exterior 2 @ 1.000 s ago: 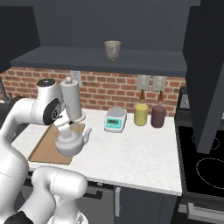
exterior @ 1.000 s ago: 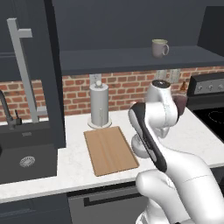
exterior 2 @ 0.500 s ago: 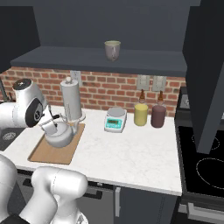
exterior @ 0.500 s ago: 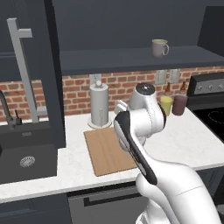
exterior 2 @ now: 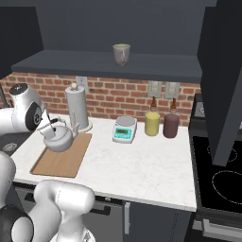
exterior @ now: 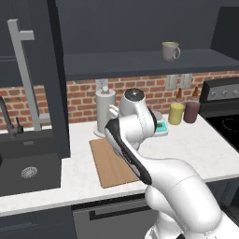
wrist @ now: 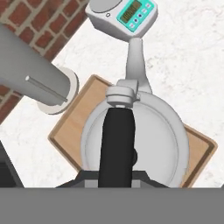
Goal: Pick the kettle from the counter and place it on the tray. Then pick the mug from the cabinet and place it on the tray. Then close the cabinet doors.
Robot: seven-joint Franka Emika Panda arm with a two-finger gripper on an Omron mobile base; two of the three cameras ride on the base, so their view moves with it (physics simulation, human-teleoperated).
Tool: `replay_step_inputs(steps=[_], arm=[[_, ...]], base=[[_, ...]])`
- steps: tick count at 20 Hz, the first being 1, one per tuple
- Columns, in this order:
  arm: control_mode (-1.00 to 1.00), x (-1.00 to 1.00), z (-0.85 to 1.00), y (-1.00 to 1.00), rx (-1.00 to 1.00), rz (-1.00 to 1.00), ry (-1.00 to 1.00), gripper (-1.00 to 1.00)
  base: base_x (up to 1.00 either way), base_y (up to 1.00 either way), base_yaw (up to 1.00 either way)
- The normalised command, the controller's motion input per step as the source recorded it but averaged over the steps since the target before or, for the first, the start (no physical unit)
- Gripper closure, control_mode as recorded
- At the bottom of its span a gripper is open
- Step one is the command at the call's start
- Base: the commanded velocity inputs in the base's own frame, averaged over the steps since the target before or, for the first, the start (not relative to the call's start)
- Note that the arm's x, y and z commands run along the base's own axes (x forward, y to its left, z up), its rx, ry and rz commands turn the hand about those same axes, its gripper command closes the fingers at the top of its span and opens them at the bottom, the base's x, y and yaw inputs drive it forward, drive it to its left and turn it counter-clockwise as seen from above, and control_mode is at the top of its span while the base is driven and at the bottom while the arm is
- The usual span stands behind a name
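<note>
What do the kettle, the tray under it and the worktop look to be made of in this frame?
The kettle: seemingly metal, smooth silver-grey body with a soft sheen; what its handle is made of is hard to tell. The tray: likely wood, light brown with visible grain. The counter: looks like polished stone, white with faint speckling, though a laminate imitation is possible.
</note>
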Motion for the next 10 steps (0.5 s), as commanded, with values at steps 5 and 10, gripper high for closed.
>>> replay_step_inputs(steps=[5,10], arm=[[-1.0,0.47,-0.17,0.04,0.0,0.0,0.06,1.0],[-1.0,0.33,-0.3,0.0,0.0,0.0,0.0,1.0]], base=[[0.0,0.0,0.0],[0.0,0.0,0.0]])
